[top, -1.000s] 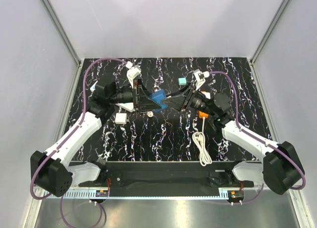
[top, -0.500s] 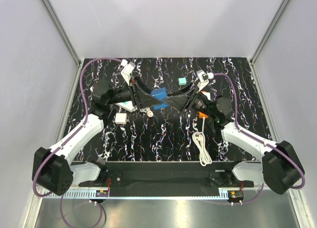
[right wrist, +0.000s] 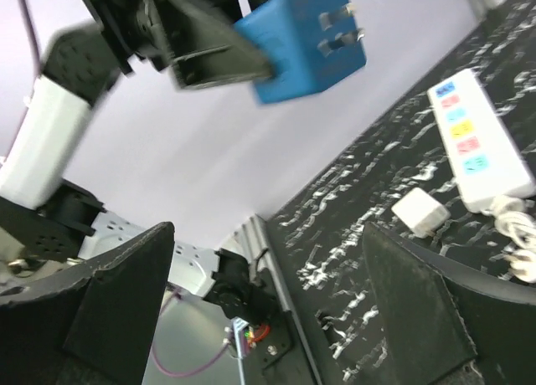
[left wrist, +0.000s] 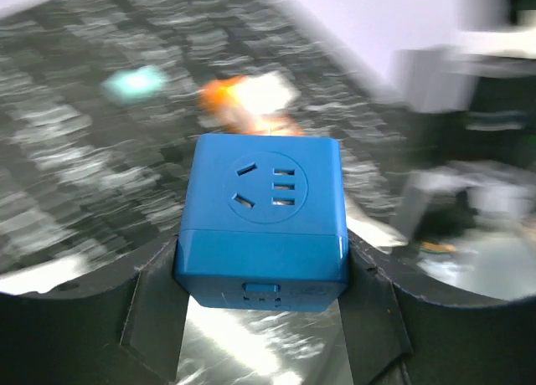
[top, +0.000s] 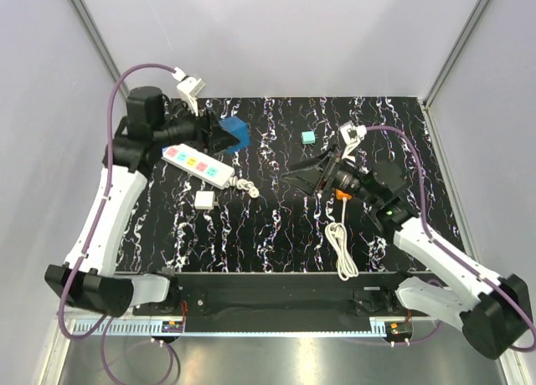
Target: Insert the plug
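The left gripper (top: 224, 136) is clamping a blue cube adapter (left wrist: 261, 226) by two opposite sides. It is holding the adapter in the air just behind the right end of the white power strip with coloured buttons (top: 198, 162). The adapter's socket face is turning toward the left wrist camera and its prongs are pointing away.

The right gripper (top: 303, 177) is hanging with its fingers spread wide and nothing between them. It is well to the right of that strip, just left of the orange plug on the white cord.

The plug (top: 203, 200), a small white block, is lying on the table just in front of the strip (on the side nearer the arm bases), and neither gripper is touching it. A teal cube (top: 308, 138) is sitting behind and to the right of the strip, apart from everything.

By my reading, the step in hand is bringing the blue adapter to the white power strip with the left gripper to plug it in, while the free right gripper is staying idle.

- **Approach:** the left gripper should be coming in from above, clearing the coiled cord (top: 244, 187) at the strip's right end.
- **Grip:** the fingers should be staying squarely on the adapter's flat sides, leaving its prongs free.
- **Left arm:** it should be moving steadily so the adapter is not slipping in its grip.
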`<state>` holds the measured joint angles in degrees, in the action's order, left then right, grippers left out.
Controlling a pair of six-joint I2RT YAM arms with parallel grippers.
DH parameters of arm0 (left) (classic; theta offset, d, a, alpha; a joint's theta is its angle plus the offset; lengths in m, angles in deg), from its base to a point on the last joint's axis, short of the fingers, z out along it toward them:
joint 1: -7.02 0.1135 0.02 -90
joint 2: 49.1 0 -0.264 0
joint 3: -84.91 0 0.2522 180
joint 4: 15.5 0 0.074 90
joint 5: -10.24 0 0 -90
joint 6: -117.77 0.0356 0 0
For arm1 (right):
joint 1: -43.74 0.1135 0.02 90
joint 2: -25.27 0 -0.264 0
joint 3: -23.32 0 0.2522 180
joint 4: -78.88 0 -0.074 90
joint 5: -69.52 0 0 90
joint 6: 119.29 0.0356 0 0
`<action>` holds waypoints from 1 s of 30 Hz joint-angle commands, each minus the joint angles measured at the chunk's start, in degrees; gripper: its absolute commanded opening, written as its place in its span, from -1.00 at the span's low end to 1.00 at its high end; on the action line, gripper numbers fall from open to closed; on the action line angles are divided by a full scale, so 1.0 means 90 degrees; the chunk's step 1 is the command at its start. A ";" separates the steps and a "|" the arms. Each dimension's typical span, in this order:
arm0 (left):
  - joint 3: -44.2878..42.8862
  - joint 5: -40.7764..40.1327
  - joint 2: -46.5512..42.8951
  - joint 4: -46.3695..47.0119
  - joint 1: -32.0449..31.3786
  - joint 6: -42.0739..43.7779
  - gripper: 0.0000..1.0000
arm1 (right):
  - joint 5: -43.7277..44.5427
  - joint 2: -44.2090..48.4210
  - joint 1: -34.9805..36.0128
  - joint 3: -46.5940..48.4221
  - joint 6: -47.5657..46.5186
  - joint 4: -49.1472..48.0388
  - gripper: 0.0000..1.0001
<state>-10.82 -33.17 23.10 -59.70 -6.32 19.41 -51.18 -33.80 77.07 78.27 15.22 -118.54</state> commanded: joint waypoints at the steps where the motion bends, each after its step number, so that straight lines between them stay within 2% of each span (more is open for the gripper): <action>1: -0.0889 -0.2097 0.0579 -0.2767 0.0242 0.2187 -1.00 | 0.0490 0.0459 -0.0011 0.0511 -0.0922 0.1724 0.99; 5: -0.1525 -0.3922 0.1505 -0.3297 0.0418 0.2870 -1.00 | 0.0822 0.0674 -0.0021 0.0648 -0.1273 0.2788 0.99; 7: -0.2128 -0.4267 0.1946 -0.3744 0.0428 0.3309 -1.00 | 0.0774 0.0675 -0.0011 0.0648 -0.1449 0.2936 0.99; 12: -0.3399 -0.5107 0.3431 -0.4469 0.0603 0.3712 -1.00 | 0.0589 0.0567 -0.0011 0.0629 -0.1606 0.3083 1.00; 19: -0.3850 -0.5147 0.4612 -0.4850 0.1023 0.3995 -1.00 | 0.0111 0.0099 -0.0011 0.0726 -0.1586 0.3210 0.99; 23: -0.4114 -0.4709 0.5091 -0.4997 0.1228 0.4044 -1.00 | -0.0065 -0.0145 -0.0021 0.0853 -0.1713 0.3366 0.99; 30: -0.4709 -0.4561 0.5746 -0.5095 0.1356 0.4103 -1.00 | -0.0261 -0.0380 -0.0021 0.0999 -0.1752 0.3406 0.99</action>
<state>-48.96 -75.84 74.33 -104.68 5.57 55.03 -51.58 -37.06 77.07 84.17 1.02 -87.48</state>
